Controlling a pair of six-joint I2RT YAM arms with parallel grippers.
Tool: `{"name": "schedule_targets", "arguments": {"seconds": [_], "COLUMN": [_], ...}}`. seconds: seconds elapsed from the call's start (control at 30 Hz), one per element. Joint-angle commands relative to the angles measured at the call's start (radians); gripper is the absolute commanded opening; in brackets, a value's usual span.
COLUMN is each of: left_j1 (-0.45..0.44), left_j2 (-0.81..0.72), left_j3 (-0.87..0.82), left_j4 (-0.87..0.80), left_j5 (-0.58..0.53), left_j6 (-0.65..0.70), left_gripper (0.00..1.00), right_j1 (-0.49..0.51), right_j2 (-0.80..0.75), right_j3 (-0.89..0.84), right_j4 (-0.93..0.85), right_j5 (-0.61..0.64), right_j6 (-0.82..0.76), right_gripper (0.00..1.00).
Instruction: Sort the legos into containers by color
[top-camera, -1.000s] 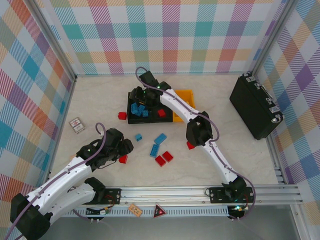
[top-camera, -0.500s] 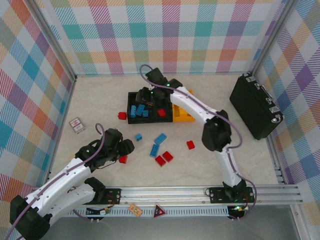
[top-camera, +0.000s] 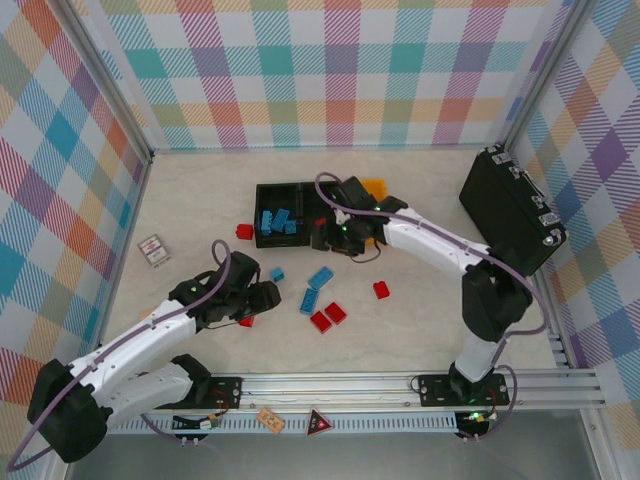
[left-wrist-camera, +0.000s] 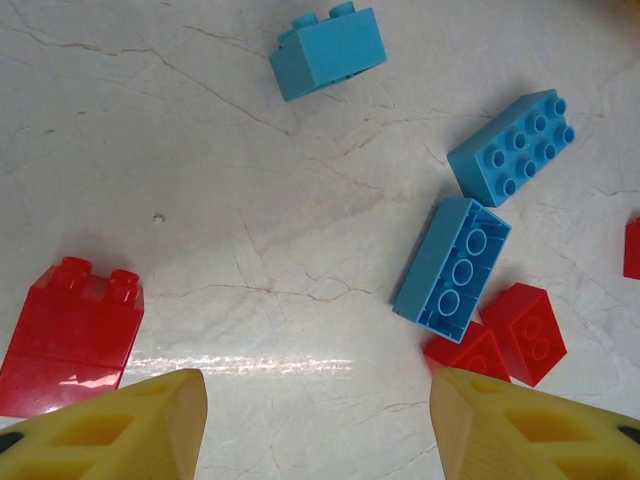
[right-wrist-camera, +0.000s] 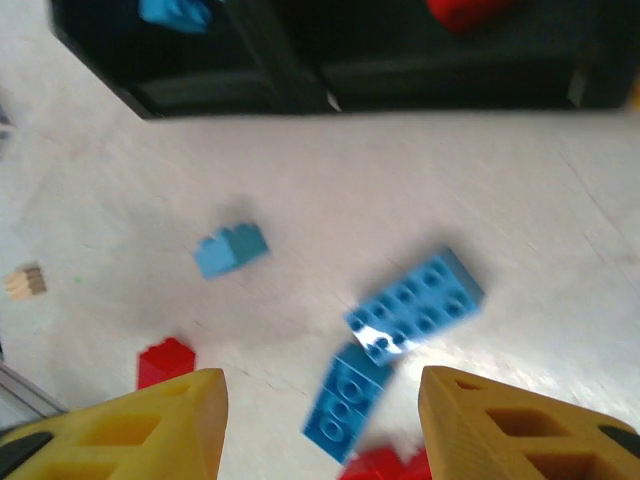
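- Your right gripper (right-wrist-camera: 322, 400) hangs just in front of the containers (top-camera: 262, 188), jaws apart and nothing between them. Below it the long blue brick (right-wrist-camera: 415, 300) lies studs up, touching an upturned blue brick (right-wrist-camera: 345, 400). I judge this the likely pick. Turn the wrist so the fingers close across the short sides, and lift the studded one alone.
- Your left gripper (left-wrist-camera: 315, 400) is likewise spread and empty, low over the table. The loose red brick (left-wrist-camera: 70, 330) sits just beside the finger on the left of the wrist view, not between the two. Shift sideways to centre it before you close.
- The left black bin (top-camera: 258, 215) holds several blue bricks (top-camera: 277, 222).
- The middle black bin (top-camera: 305, 200) shows a single red lego (right-wrist-camera: 465, 10); the arm hides the rest.
- The yellow-orange bin (top-camera: 375, 187) is mostly behind the arm, so I cannot tell its contents.
- The small blue brick (left-wrist-camera: 328, 50) lies apart from the others, easy to take later.
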Motion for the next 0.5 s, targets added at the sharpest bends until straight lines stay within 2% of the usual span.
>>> {"name": "schedule_targets", "arguments": {"seconds": [0.0,0.3,0.47], "left_j1": [-0.011,-0.012,-0.012], "left_j2": [0.049,0.259,0.381], "left_j3": [0.045,0.143,0.204], "left_j4": [0.016,0.065,0.09], "left_j5": [-0.05,-0.194,-0.256], "left_j6": [-0.017,-0.076,-0.091], "left_gripper": [0.61,0.66,0.7], "right_j1": [-0.006,-0.003,0.006], "right_j2": [-0.134,-0.358,-0.446], "right_j3": [-0.094,-0.356,-0.461], "right_j4": [0.033,0.084,0.138], "right_j5": [-0.008,-0.106,-0.145], "right_j6": [-0.008,-0.007,0.009], "right_gripper": [0.53,0.55,0.62]}}
